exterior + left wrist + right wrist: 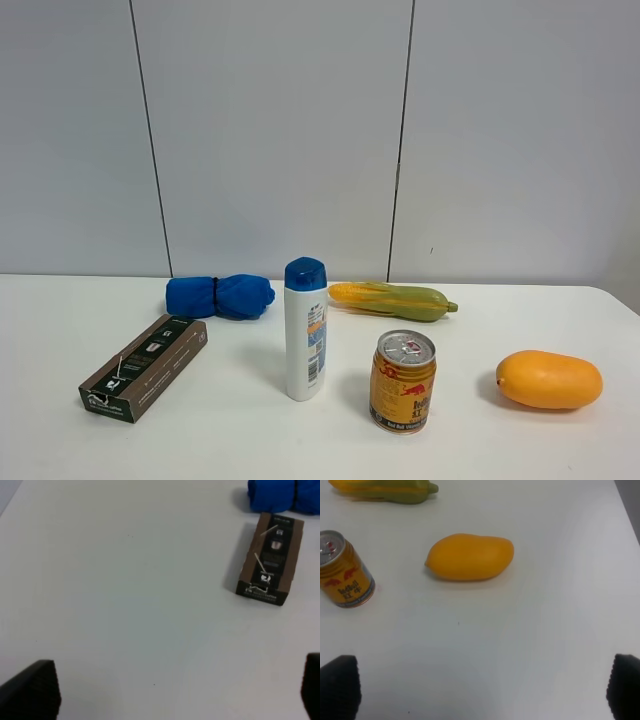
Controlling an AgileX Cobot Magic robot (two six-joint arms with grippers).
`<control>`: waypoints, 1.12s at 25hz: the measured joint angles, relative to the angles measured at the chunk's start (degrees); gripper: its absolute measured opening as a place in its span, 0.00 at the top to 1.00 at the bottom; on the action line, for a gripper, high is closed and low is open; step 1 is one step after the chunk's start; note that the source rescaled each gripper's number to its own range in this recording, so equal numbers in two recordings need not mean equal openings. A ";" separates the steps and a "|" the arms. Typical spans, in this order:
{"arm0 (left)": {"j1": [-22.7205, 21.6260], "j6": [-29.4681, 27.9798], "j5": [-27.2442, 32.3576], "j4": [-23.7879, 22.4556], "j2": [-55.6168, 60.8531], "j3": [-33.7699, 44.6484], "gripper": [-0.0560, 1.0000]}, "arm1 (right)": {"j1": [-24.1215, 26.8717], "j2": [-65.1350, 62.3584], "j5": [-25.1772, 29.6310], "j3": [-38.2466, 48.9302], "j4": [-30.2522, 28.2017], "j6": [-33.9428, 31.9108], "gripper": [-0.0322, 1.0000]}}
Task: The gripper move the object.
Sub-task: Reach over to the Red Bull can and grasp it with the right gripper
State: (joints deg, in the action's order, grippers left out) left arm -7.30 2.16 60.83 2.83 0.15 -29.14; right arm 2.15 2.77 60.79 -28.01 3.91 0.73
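Note:
The gold-yellow drink can [403,382] with a red bull logo and silver top stands upright on the white table, between the white shampoo bottle [305,330] and the orange mango [549,379]. The can also shows in the right wrist view [342,572], far from the gripper. My right gripper [482,692] is open and empty, with its fingertips [340,685] wide apart over bare table. My left gripper [180,692] is open and empty, with its fingertips [35,690] over bare table. Neither arm shows in the exterior high view.
A brown and black box [143,367] lies at the left, also in the left wrist view [270,560]. A blue rolled cloth [220,296] and a corn cob [392,300] lie behind. The mango [469,556] lies right of the can.

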 joint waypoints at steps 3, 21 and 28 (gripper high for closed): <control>0.00 0.00 0.00 0.00 0.00 0.00 0.00 | 0.00 0.00 0.00 0.00 0.00 0.00 0.00; 0.00 0.00 0.00 0.00 0.00 0.00 0.00 | 0.00 2.88 2.78 -6.47 4.07 2.02 0.00; 0.00 0.00 0.00 0.00 0.00 0.00 0.00 | 0.00 16.99 7.34 -17.80 4.74 5.93 0.00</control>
State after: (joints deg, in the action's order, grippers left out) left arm -7.30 2.16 60.83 2.83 0.15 -29.14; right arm 2.15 19.76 68.13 -45.80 8.65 6.66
